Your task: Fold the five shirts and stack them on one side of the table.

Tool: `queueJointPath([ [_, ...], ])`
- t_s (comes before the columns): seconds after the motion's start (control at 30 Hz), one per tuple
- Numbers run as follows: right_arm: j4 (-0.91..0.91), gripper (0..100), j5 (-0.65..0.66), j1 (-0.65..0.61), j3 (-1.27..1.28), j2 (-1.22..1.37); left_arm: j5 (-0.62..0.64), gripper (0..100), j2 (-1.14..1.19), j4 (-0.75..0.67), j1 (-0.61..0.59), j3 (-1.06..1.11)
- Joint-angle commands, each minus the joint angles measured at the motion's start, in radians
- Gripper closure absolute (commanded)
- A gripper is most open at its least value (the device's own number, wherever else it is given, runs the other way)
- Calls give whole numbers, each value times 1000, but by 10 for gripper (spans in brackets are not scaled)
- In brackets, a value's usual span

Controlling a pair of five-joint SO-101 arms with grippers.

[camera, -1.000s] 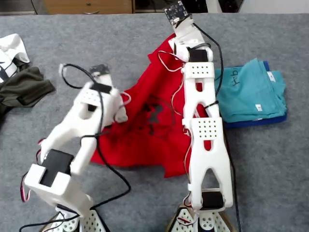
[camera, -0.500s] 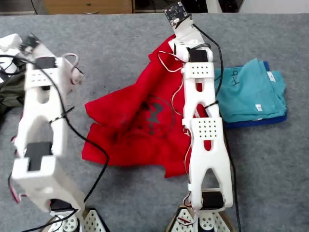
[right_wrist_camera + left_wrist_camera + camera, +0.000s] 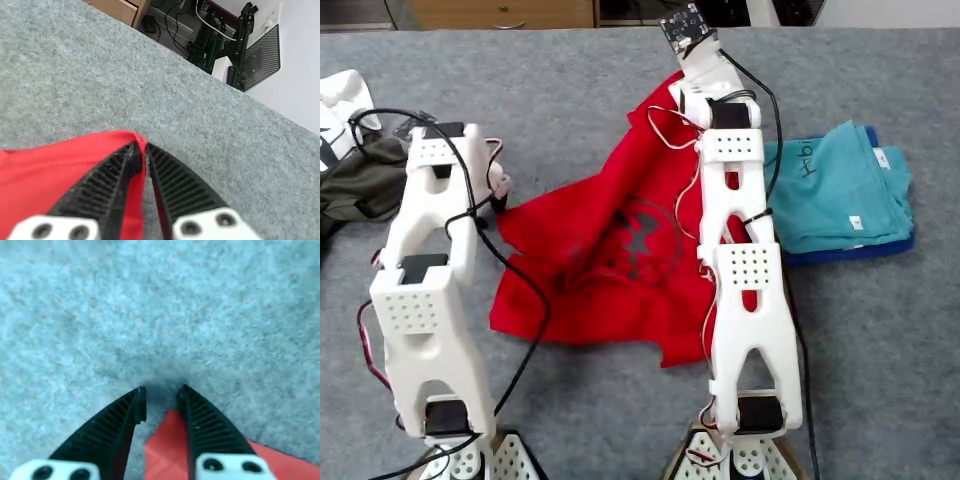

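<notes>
The crumpled red cotton shirt (image 3: 620,250) lies mid-table on the grey felt table (image 3: 570,80). The right gripper (image 3: 142,146) pinches its far hem tightly. The left gripper (image 3: 162,390), slightly open at another corner, grips nothing but has that corner between its fingers.

The left arm (image 3: 425,290) stretches from its base at the near edge out over the table, bent at the elbow, wrist tipped down. The left gripper (image 3: 161,392) hangs low, its black ribbed fingers (image 3: 115,425) parted by a narrow gap. The right arm (image 3: 745,280) reaches almost straight toward the far side. The right gripper (image 3: 143,147) is pinched tight on the edge of the red shirt (image 3: 50,165).
</notes>
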Motion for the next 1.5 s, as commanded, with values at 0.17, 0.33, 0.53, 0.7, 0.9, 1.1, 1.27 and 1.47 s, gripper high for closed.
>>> queueJointPath([
  [0.17, -21, 995, 9, -10, -8, -10, 29, 790, -2, 86, 137, -44],
  [0.33, -21, 995, 9, -10, -8, -10, 28, 791, 7, 87, 135, -44],
  [0.53, -21, 995, 9, -10, -8, -10, 31, 988, 8, 40, 147, -43],
  [0.7, -21, 995, 9, -10, -8, -10, 31, 981, 1, -8, 138, -54],
  [0.9, -21, 995, 9, -10, -8, -10, 15, 982, -2, -15, 66, -250],
  [1.1, 23, 996, 2, -35, -64, -47, -97, 982, -28, 186, 15, -637],
  [1.27, 250, 996, -89, -8, -214, -177, -198, 982, -51, 427, -15, -1008],
  [1.47, 450, 995, -133, 1, -199, -507, -265, 983, -173, 473, -66, -1178],
])
